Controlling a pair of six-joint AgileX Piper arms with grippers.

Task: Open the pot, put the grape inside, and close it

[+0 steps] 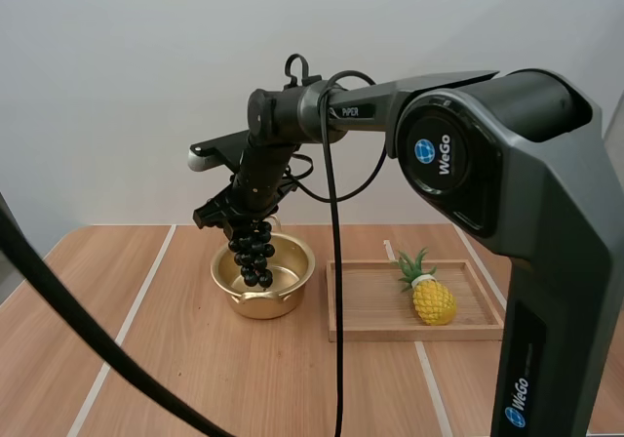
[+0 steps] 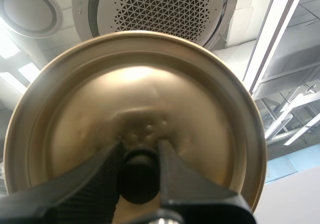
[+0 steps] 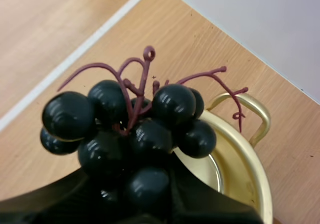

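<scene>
Your right fingers (image 1: 236,215) clasp the grape bunch (image 1: 255,257) over the open pot (image 1: 265,306), left of centre; your left fingers (image 2: 111,160) pinch the knob (image 2: 138,176) of the lid (image 2: 150,84).

A plain pale wall (image 1: 117,66) stands behind the wooden table (image 1: 273,378).

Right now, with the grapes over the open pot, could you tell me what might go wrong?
The grapes in the right gripper hang low over the pot, so they could catch its rim when released. Their stems might stick up and stop the lid from seating. The left gripper pinches only the lid's knob, so the lid may tilt.
</scene>
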